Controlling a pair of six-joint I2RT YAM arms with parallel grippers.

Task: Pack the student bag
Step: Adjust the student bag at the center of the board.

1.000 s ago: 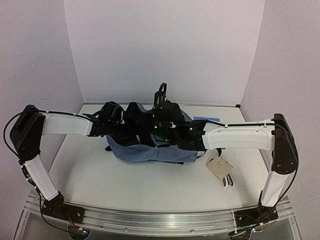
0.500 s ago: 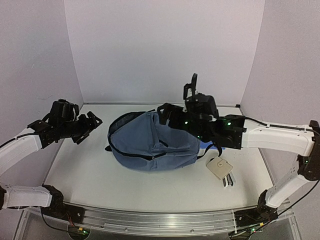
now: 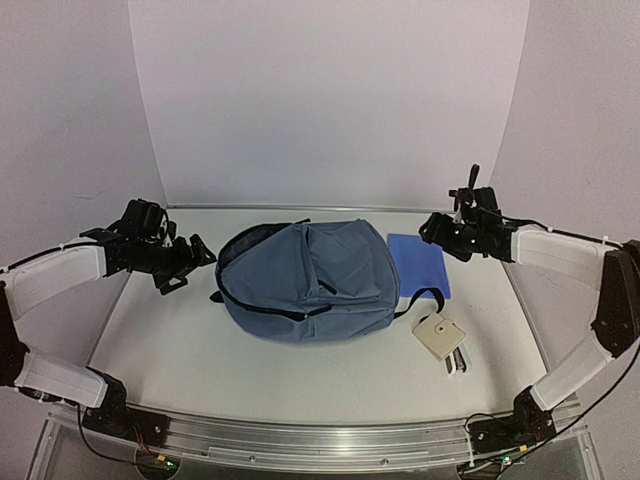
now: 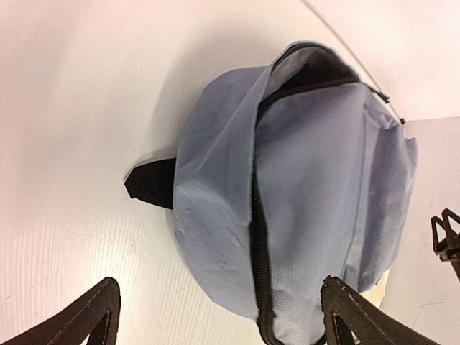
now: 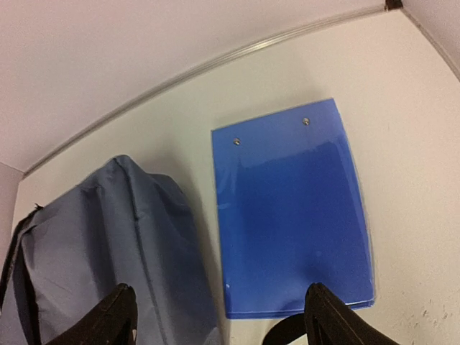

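Observation:
The slate-blue student bag lies flat in the middle of the table, its main zipper gaping open at the upper left. It also shows in the left wrist view and the right wrist view. A black strap trails from its right side. A flat bright-blue notebook lies to its right, also in the right wrist view. My left gripper is open and empty, left of the bag. My right gripper is open and empty, raised above the notebook's far right.
A small beige wallet lies at the front right with a white and black item just under it. White walls close the back and sides of the table.
Both arms have pulled away from over the bag, the left one to the left and the right one to the far right. The bag now lies uncovered and the notebook shows.

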